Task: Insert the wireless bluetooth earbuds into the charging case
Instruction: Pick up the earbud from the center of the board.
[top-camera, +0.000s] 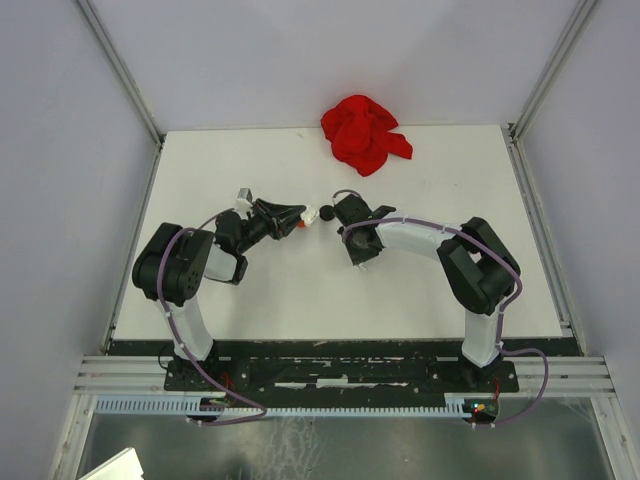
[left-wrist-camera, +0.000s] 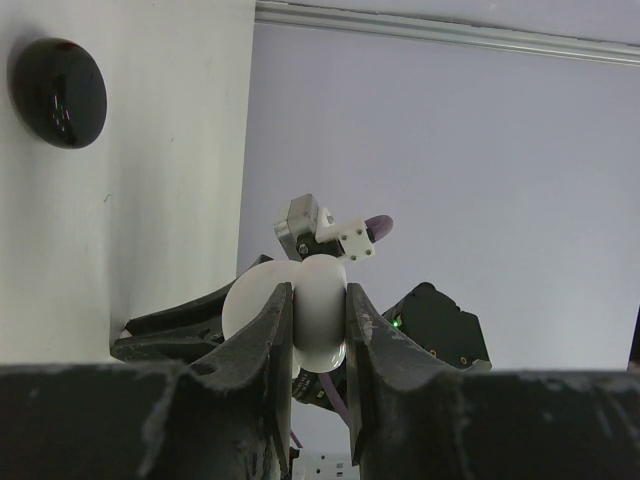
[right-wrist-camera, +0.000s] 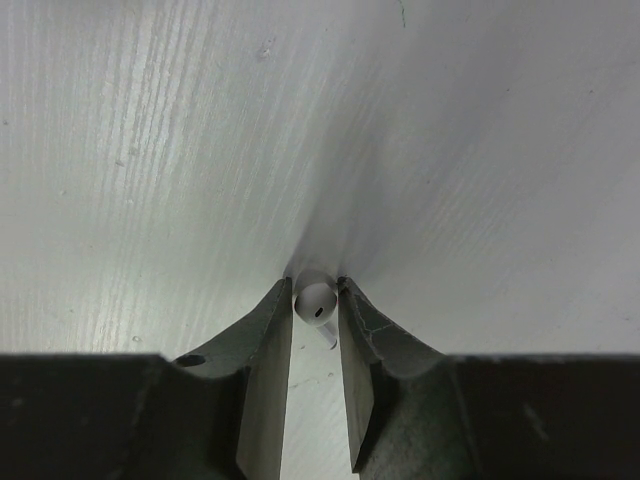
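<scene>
White stemmed plastic earbud (right-wrist-camera: 315, 303): it lies on the white table (right-wrist-camera: 150, 150), caught between the tips of my right pincer (right-wrist-camera: 316, 293), with its stem pointing back toward the wrist camera.
Right pincer: the jaws are drawn in narrow and both tips look to be touching the bud. I read that as pinched but not yet lifted.
Left pincer (left-wrist-camera: 318, 292): clamped tight on a white rounded plastic charging case (left-wrist-camera: 315, 330), which it holds out toward the right arm.
Step in hand: by my judgement, picking up the white bud while the case waits close by.
Next move: I would lift gently and check that the bud comes up, then carry it across the short gap. The stem has to be turned to meet its socket, but I cannot see the sockets.
Nearby: a glossy black round disc (left-wrist-camera: 60, 92) sits on the table between the arms. I would steer clear of it.
</scene>
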